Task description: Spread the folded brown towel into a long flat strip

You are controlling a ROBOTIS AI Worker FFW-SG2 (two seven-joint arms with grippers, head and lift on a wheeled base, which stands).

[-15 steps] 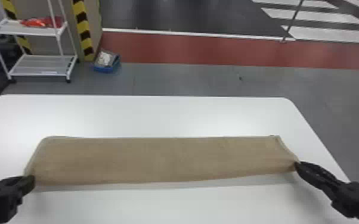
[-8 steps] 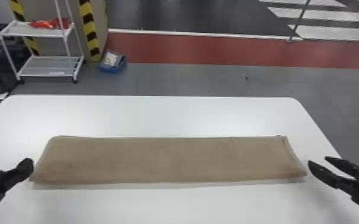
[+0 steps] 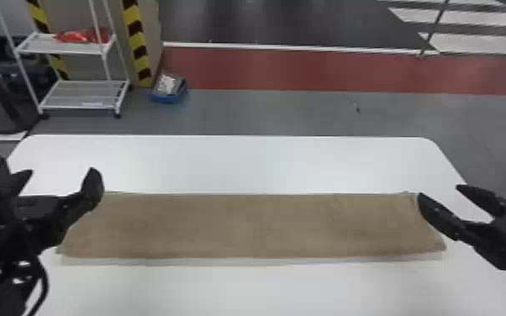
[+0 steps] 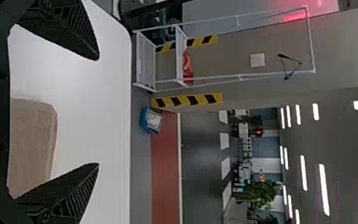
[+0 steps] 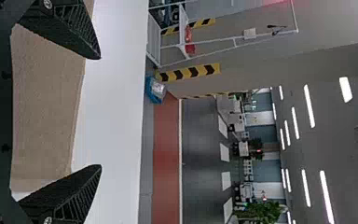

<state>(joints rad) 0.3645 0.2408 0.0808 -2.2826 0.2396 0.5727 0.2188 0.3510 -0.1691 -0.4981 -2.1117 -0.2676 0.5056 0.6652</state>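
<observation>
While the brown towel (image 3: 256,227) lies as a long flat strip across the white table (image 3: 264,164), I have my left gripper (image 3: 59,171) by its left end, pointing forward, fingers spread wide. My right gripper (image 3: 440,191) slants forward and inward from the right edge, by the towel's right end, its two fingers well parted too.
</observation>
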